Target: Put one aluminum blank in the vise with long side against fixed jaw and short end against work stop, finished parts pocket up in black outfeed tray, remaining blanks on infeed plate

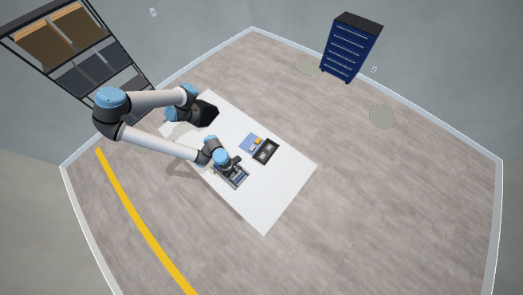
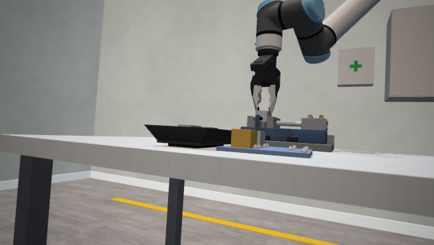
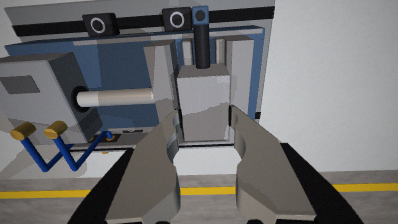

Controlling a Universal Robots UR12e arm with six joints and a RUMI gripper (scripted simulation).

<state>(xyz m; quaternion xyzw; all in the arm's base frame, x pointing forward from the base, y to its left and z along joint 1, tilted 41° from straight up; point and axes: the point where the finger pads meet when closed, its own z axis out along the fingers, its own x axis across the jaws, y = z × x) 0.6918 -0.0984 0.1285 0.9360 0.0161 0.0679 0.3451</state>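
My gripper points down over the vise and is shut on a plain gray aluminum blank. The blank sits between the vise jaws, with the moving jaw on its left and the fixed jaw on its right in the wrist view. Its far end is close to the dark work stop rod. I cannot tell whether the blank rests on the low bars. The hosed cylinder block is to the left.
The blue infeed plate holds a yellow brass blank and a gray blank. The black outfeed tray beside it holds two pocketed parts. All stand on the white table.
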